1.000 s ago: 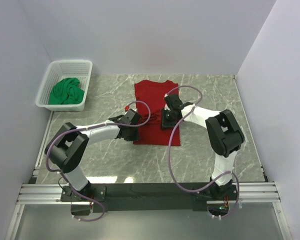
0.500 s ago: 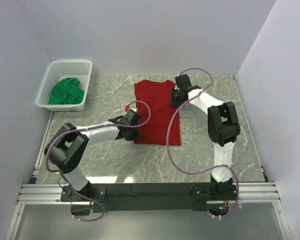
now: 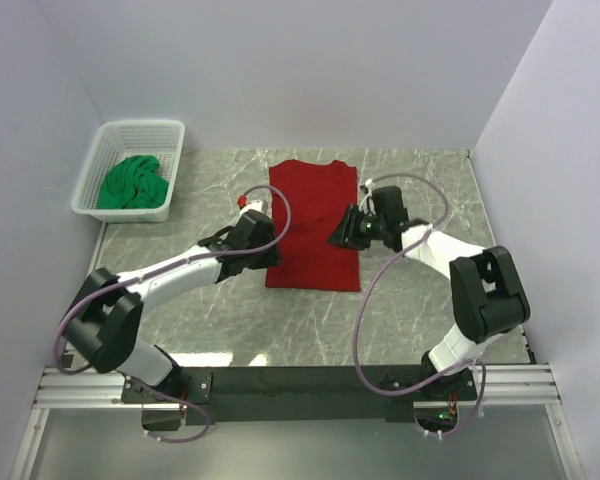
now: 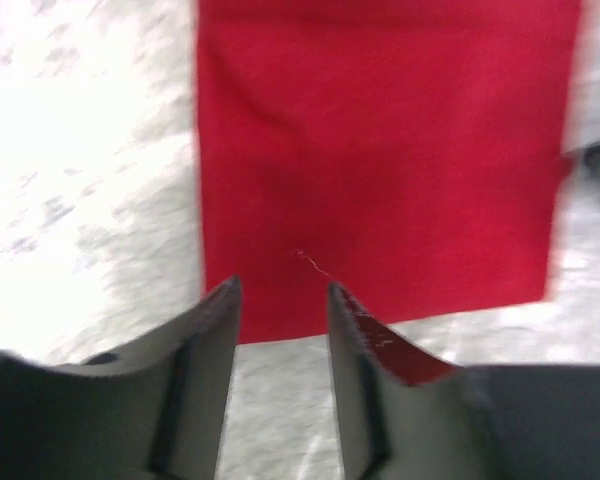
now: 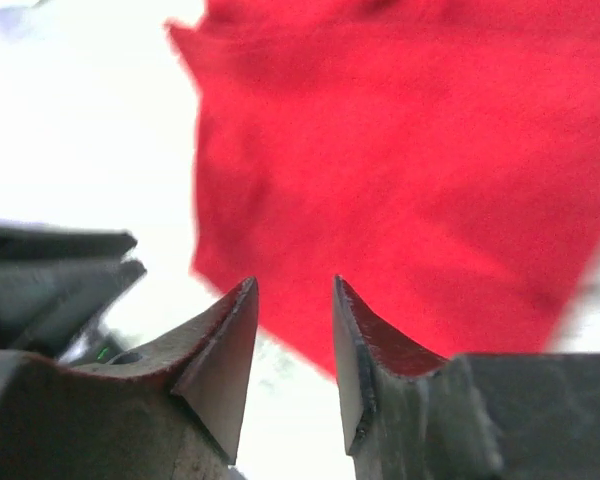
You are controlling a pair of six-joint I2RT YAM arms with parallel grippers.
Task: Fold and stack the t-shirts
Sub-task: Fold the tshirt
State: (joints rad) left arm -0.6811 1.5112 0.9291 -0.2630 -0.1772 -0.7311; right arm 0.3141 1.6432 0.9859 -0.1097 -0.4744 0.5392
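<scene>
Red t-shirt: flat at the middle of the table, folded to a narrow strip, long axis running near to far. Green t-shirt: crumpled in the basket, far left. Left gripper and right gripper: jaws narrowly parted, holding nothing, flanking the strip's long edges; neither arm looks clearly nearer.
</scene>
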